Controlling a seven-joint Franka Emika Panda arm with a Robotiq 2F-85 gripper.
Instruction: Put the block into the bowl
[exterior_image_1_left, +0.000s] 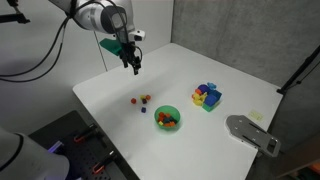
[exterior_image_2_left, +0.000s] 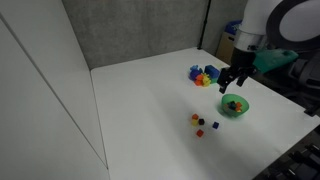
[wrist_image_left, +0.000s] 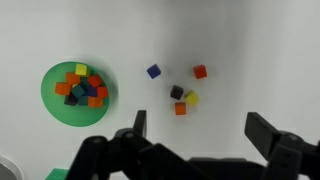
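Observation:
The tiny red block (wrist_image_left: 200, 72) lies on the white table, apart from the other loose cubes. It also shows in both exterior views (exterior_image_1_left: 133, 100) (exterior_image_2_left: 199, 132). The green bowl (wrist_image_left: 52, 100) sits left of it in the wrist view and holds several small coloured cubes. The bowl shows in both exterior views (exterior_image_1_left: 160, 110) (exterior_image_2_left: 243, 107). My gripper (wrist_image_left: 200, 128) is open and empty. It hangs well above the table (exterior_image_1_left: 133, 64) (exterior_image_2_left: 236, 80), clear of the block and the bowl.
A blue cube (wrist_image_left: 153, 71), a dark cube (wrist_image_left: 177, 92), a yellowish cube (wrist_image_left: 191, 98) and an orange cube (wrist_image_left: 181, 108) lie near the red block. A blue-yellow-red cluster of larger blocks (exterior_image_1_left: 207, 96) (exterior_image_2_left: 203, 74) stands farther off. A grey object (exterior_image_1_left: 250, 133) sits at the table's corner.

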